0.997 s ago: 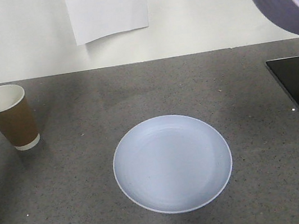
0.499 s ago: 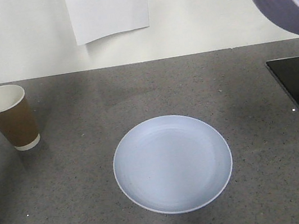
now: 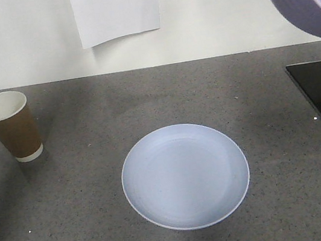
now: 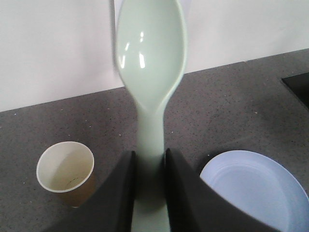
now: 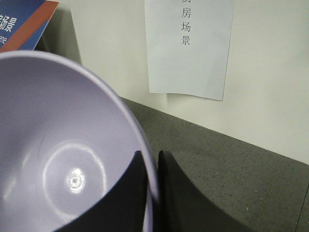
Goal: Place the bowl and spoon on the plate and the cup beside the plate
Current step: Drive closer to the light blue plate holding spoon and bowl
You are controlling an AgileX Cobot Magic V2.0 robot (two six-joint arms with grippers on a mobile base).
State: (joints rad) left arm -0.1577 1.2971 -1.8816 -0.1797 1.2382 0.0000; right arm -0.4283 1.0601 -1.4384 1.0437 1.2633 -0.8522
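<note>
Logging no change over the last sec. We find: L gripper (image 4: 149, 162) clamped on spoon (image 4: 150, 63) handle; R gripper (image 5: 150, 164) pinching bowl (image 5: 63, 164) rim, aloft at right; plate (image 3: 184, 176) bare at centre; cup (image 3: 12, 128) well apart, far left — placements all pending, we judge.

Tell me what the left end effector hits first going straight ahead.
Likely the white wall, spoon head leading: the left end effector, shut on the spoon, points between cup and plate, touching neither. Depth is unclear; the countertop could come first.
</note>
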